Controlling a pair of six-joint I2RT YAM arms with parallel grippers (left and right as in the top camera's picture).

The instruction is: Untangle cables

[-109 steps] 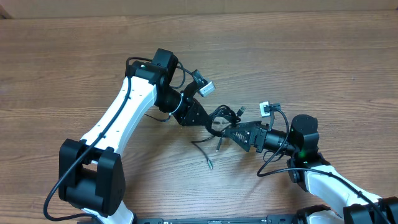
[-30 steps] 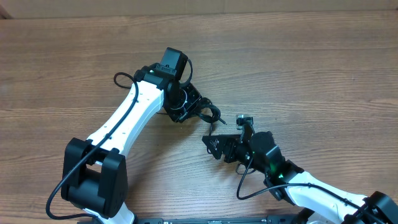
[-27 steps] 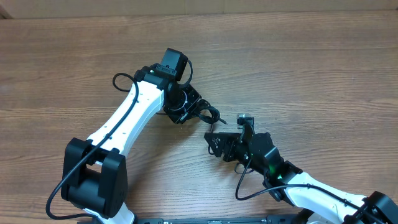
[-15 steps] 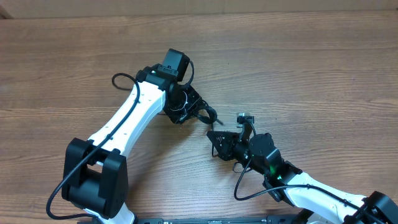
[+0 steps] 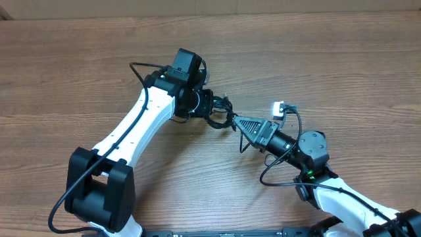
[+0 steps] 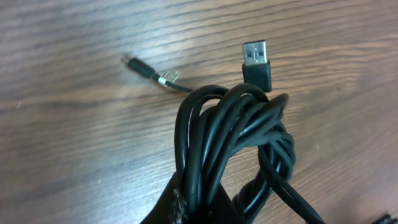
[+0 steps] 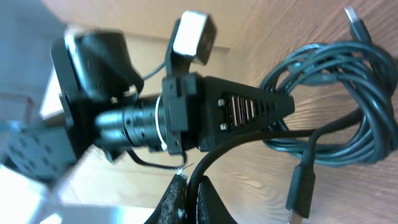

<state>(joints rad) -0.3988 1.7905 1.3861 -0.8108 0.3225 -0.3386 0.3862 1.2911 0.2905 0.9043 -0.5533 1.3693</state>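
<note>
The cables (image 5: 220, 122) are a small black tangle held between my two grippers at the table's middle. My left gripper (image 5: 214, 113) is shut on the bundle. In the left wrist view the looped cords (image 6: 230, 124) rise out of the left gripper (image 6: 199, 196), with a USB plug (image 6: 256, 59) standing above them. My right gripper (image 5: 238, 122) points left at the tangle. The right wrist view shows the right gripper (image 7: 191, 186) shut on one black strand (image 7: 249, 140) that runs to the bundle (image 7: 348, 93) in the left gripper (image 7: 287, 103).
A thin cord end with a small plug (image 6: 146, 67) hangs over the wooden table (image 5: 329, 59) beyond the bundle. A loose USB plug (image 7: 301, 190) hangs near the right jaws. The table's far edge (image 5: 210, 14) runs along the top.
My right arm has moved up a little, and its jaws have shut on a cable strand. The left gripper has turned and come down slightly with the bundle.
</note>
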